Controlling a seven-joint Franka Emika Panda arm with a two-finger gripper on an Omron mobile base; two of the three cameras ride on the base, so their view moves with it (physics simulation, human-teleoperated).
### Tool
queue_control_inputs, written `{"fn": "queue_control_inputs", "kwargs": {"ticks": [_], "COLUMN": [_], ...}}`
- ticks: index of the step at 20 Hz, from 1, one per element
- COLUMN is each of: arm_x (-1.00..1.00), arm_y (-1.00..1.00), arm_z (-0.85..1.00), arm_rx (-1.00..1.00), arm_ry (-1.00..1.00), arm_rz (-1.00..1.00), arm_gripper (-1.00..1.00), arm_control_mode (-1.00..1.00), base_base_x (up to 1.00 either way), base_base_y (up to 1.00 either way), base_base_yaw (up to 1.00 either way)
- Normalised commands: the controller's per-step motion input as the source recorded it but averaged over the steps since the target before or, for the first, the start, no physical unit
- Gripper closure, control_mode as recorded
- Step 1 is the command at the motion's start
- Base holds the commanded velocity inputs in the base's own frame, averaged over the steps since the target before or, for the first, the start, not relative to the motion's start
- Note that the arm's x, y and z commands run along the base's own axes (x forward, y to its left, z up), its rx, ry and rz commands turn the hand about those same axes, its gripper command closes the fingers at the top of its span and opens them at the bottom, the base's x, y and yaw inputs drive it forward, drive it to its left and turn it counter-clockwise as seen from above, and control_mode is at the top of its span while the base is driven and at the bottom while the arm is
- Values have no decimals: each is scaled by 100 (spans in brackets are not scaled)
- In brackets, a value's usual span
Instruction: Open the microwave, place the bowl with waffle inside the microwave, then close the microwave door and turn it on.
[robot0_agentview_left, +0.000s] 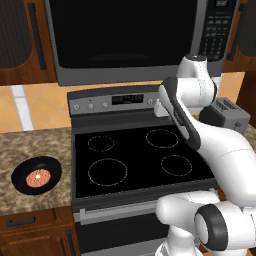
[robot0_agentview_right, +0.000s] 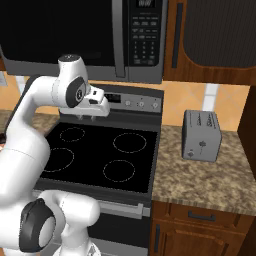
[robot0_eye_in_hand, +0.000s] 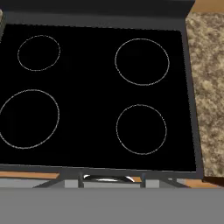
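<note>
1. Biggest thing first: the microwave (robot0_agentview_left: 135, 37) hangs above the stove (robot0_agentview_left: 140, 160), and its door (robot0_agentview_left: 125, 32) looks fully closed in both base views. So by my read nothing in the task is done yet and opening it is your first job.

2. The stove sits directly under it, four rings on black glass. The hand view looks straight down at that glass, so the hand is pointing at the cooktop, not at the microwave.

3. The bench (robot0_agentview_left: 35, 142) runs along both sides of the stove. A toaster (robot0_agentview_right: 201, 135) stands on the right-hand stretch, well clear of anything you need.

4. Here's the bit your next move hinges on: the door handle (robot0_agentview_right: 118, 40) is a vertical bar along the door's right edge, just left of the keypad (robot0_agentview_right: 145, 32). The gripper (robot0_agentview_right: 86, 118) hovers over the back of the stove, below that handle and a little left of it. You'd need to go up and tip the hand toward the bar, with its long axis running top to bottom.

5. Gripper state: the fingers are too small and tucked under the hand, so I can't tell how wide they stand. Nothing looks held.

6. The bowl (robot0_agentview_left: 36, 175) rests on the left bench, well apart from the gripper, with the waffle (robot0_agentview_left: 38, 177) inside it.
</note>
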Motion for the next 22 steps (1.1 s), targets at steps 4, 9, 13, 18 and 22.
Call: {"fn": "queue_control_inputs", "kwargs": {"ticks": [4, 9, 13, 18, 22], "arm_x": [-19, -16, -1, 2, 1], "arm_y": [-26, -42, -14, 0, 0], "arm_z": [16, 55, 66, 86, 76], "arm_rx": [12, 14, -1, -14, -10], "arm_ry": [-13, -25, -18, 0, -4], "arm_rz": [0, 0, -6, -11, -16], "arm_gripper": [-100, -100, -100, -100, -100], "arm_control_mode": [-100, -100, -100, -100, -100], "base_base_x": [0, 0, 0, 0, 0], "base_base_y": [0, 0, 0, 0, 0], "base_base_yaw": [0, 0, 0, 0, 0]}}
